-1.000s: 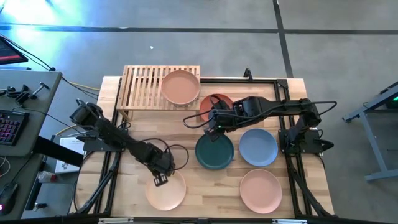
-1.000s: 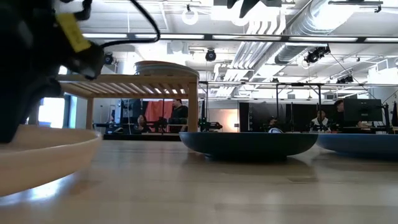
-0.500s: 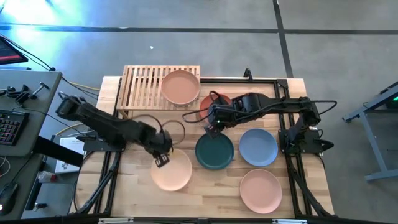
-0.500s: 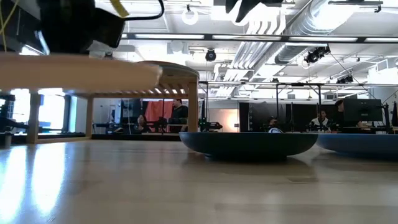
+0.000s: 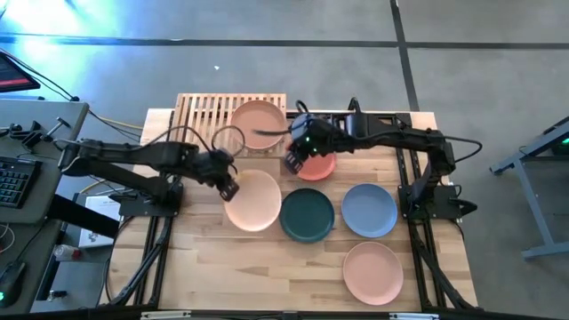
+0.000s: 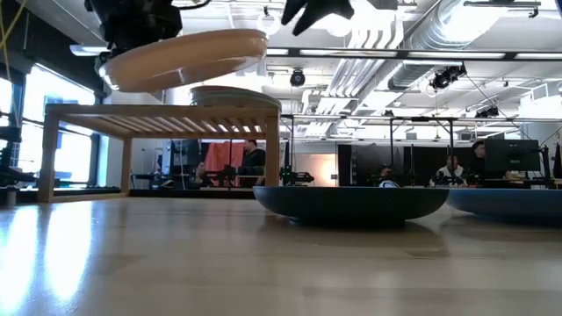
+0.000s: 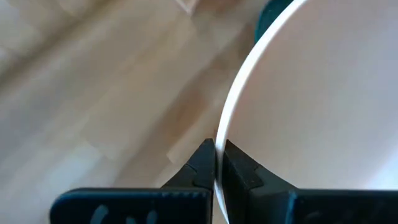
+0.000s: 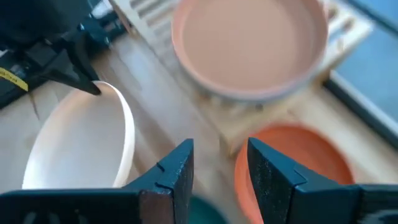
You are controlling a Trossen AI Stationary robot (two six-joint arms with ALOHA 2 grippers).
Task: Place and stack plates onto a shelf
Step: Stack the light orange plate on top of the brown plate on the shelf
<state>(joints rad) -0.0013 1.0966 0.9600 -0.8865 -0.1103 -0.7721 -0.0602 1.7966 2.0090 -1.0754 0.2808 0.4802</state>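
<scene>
Since a second ago the left gripper (image 5: 228, 188) has carried the beige plate (image 5: 252, 200) from the tabletop's near edge up and toward the shelf (image 5: 206, 124); the plate was resting on the wood then and now hangs in the air, higher than the shelf top in the low view. The right gripper (image 5: 292, 160) has moved as well, from over the dark teal plate (image 5: 308, 216) toward the far edge, beside the shelf's right end.

The left gripper's jaws are clamped on the beige plate's rim, pinching it on the plate's left side, so the plate extends rightward away from the fingers. In the left wrist view the two fingertips (image 7: 205, 163) meet on the thin pale rim. The plate sits just in front of the shelf's near edge, its right side next to the dark teal plate.

The right gripper hangs with its fingers apart and nothing between them, above the left edge of the terracotta plate (image 5: 317, 164), which lies on the tabletop just beside the shelf's right end.

On the shelf's right half rests a peach plate (image 5: 259, 123). The light blue plate (image 5: 370, 211) lies right of the dark teal one near the tabletop's right edge, and a pink plate (image 5: 373, 273) sits at the near right corner.
</scene>
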